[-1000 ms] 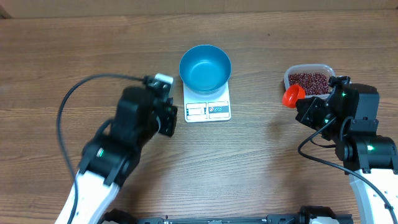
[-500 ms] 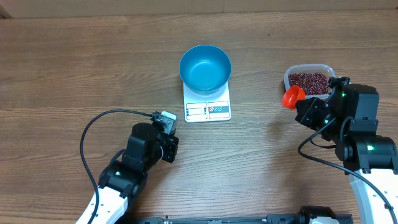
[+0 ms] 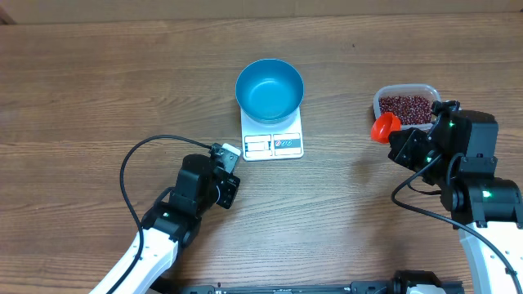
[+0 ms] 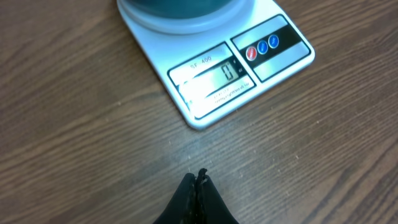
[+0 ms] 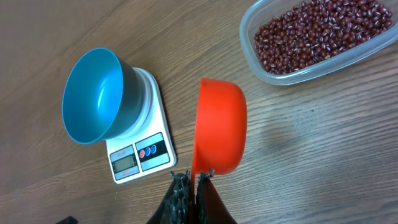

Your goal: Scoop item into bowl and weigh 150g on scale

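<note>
The teal-blue bowl [image 3: 270, 88] stands on the white scale [image 3: 273, 145], and its display [image 4: 229, 71] reads 0. The bowl's inside [image 5: 93, 99] looks empty. The item, dark red beans [image 3: 406, 106], fills a clear tub [image 5: 311, 68] at the right. My right gripper [image 3: 400, 140] [image 5: 194, 177] is shut on the handle of an orange scoop [image 3: 385, 125] [image 5: 219, 124]. It holds the scoop on its side above the table, between the scale and the tub. My left gripper [image 3: 232, 166] [image 4: 199, 177] is shut and empty, just off the scale's near-left corner.
A black cable [image 3: 135, 163] loops from the left arm over the table at the left. The right arm's body [image 3: 470, 175] fills the right front, close to the tub. Bare wooden tabletop [image 3: 98, 73] lies around the scale.
My left arm has come down toward the table top and swung right, ending by the scale's near-left corner. The right arm and scoop have not moved.
</note>
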Motion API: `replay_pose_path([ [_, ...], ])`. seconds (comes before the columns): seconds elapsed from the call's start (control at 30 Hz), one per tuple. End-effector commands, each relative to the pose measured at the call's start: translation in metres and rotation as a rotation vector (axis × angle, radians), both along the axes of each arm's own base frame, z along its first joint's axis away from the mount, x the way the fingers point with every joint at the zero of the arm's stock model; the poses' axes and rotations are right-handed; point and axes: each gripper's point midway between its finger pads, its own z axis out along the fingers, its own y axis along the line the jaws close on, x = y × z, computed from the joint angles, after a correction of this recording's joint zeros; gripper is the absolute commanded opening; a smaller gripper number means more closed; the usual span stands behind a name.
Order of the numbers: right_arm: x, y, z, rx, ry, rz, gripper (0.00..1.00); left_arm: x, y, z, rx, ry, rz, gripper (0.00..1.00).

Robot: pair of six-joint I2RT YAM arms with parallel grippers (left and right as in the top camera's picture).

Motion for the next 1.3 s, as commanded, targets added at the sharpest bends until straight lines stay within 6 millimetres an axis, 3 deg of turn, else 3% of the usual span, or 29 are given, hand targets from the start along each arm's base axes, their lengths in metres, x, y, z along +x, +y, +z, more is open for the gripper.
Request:
replay_pose_path([
  [0.0,0.003,-0.003,0.008,-0.009,-0.025,-0.011,0.04,0.004,-0.003,0.002,0.007,-0.026,-0.023,0.04],
  [0.43,0.004,-0.003,0.009,-0.009,-0.029,-0.011,0.04,0.003,-0.012,0.006,0.024,-0.067,-0.117,0.04],
  [0.9,0.004,-0.003,0.009,-0.009,-0.027,-0.011,0.04,0.001,-0.012,-0.011,0.042,-0.015,-0.119,0.05],
  [0.93,0.004,-0.003,0.009,-0.009,-0.028,-0.011,0.04,0.002,-0.012,-0.012,0.043,-0.013,-0.119,0.13],
  [1.0,0.004,-0.003,0.009,-0.009,-0.028,-0.011,0.04,0.002,-0.012,-0.012,0.043,-0.013,-0.119,0.4],
  [1.03,0.004,-0.003,0.009,-0.009,-0.027,-0.011,0.04,0.002,-0.012,-0.012,0.042,-0.015,-0.118,0.59],
  [1.07,0.004,-0.003,0.009,-0.009,-0.027,-0.011,0.04,0.002,-0.012,-0.012,0.042,-0.017,-0.118,0.95],
  [1.1,0.004,-0.003,0.009,-0.009,-0.027,-0.011,0.04,0.002,-0.012,-0.012,0.042,-0.018,-0.118,0.99],
  [1.27,0.004,-0.003,0.009,-0.009,-0.028,-0.011,0.04,0.002,-0.012,-0.012,0.042,-0.016,-0.118,1.0],
])
